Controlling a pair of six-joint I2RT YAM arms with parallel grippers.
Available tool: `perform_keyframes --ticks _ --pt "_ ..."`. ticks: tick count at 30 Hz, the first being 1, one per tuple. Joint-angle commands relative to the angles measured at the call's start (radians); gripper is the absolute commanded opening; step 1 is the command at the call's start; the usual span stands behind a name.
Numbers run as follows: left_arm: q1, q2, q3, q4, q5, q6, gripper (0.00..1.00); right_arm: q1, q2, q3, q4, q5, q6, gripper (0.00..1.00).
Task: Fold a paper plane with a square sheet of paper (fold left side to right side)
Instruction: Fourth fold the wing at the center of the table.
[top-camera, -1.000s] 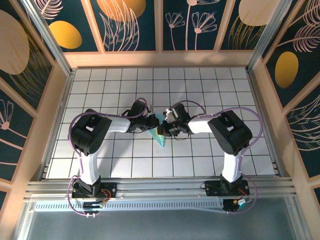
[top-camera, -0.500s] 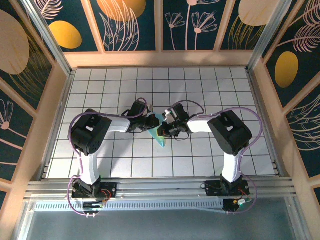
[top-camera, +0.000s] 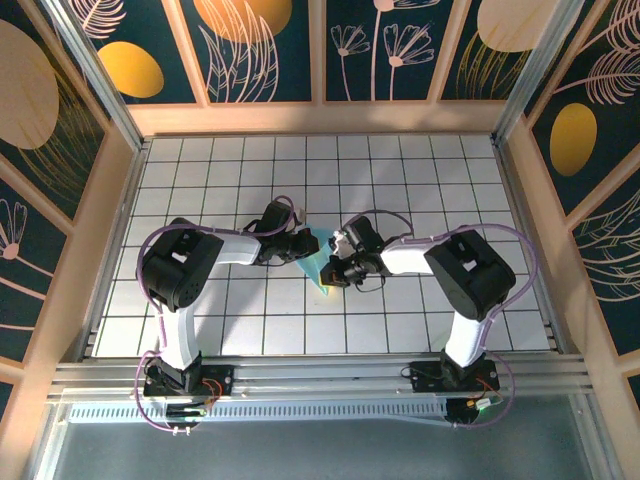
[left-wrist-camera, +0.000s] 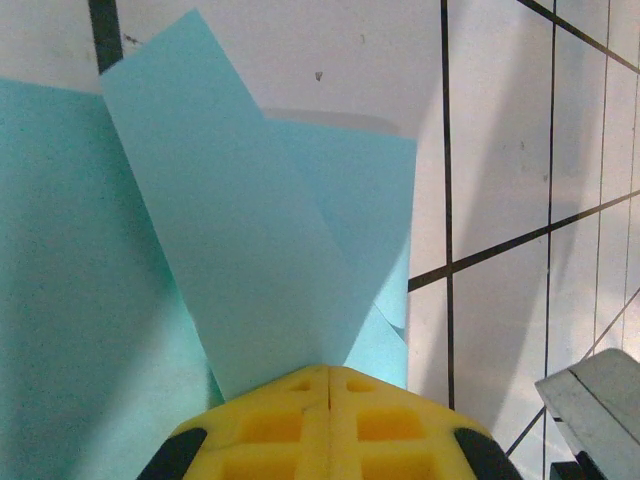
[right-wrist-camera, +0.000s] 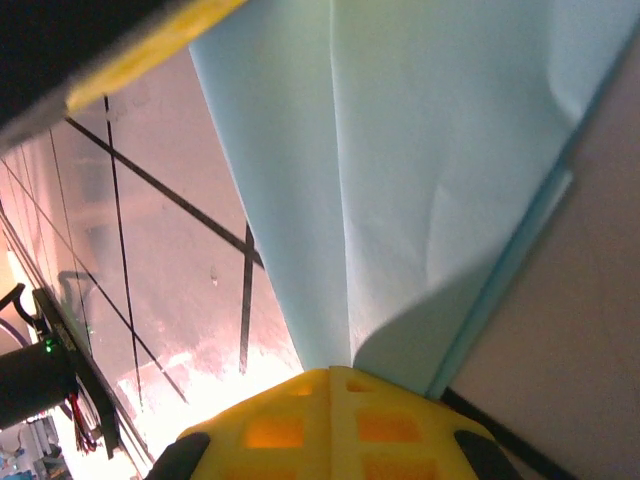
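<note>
Jaws of left gripper and right gripper tight on edges of cyan paper, open table around.

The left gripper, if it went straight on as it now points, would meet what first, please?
The light-blue paper: its flap is at the tips of the left gripper; the right gripper probably lies beyond.

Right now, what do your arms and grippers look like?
The left arm and right arm have white links and black joint housings, with purple cables looping alongside. The left gripper and right gripper have yellow fingers moulded with square pockets.
</note>
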Motion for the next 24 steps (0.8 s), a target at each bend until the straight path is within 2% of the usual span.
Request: perform_keyframes --ticks 1,9,12,16,20,24 --pt "0.007 0.013 -0.010 -0.081 -0.076 0.002 0.00 0.014 -0.034 -0.037 -0.085 -0.041 -0.019 0.00" --pt "0.007 0.004 0.005 -0.085 -0.066 0.005 0.00 0.007 -0.101 -0.023 -0.136 -0.016 -0.047 0.00" --pt "0.007 -0.013 0.016 -0.086 -0.056 0.004 0.04 -0.015 -0.155 -0.010 -0.138 -0.015 -0.059 0.00" --pt "0.008 -0.048 0.038 -0.080 -0.037 -0.004 0.17 -0.069 -0.207 -0.022 -0.080 -0.014 -0.063 0.13" --pt "0.017 -0.103 0.088 -0.090 -0.063 -0.001 0.28 -0.114 -0.207 -0.047 0.063 0.003 -0.041 0.26" --pt "0.052 -0.191 0.064 -0.093 -0.127 -0.002 0.38 -0.125 -0.143 -0.038 0.178 0.035 -0.029 0.32"
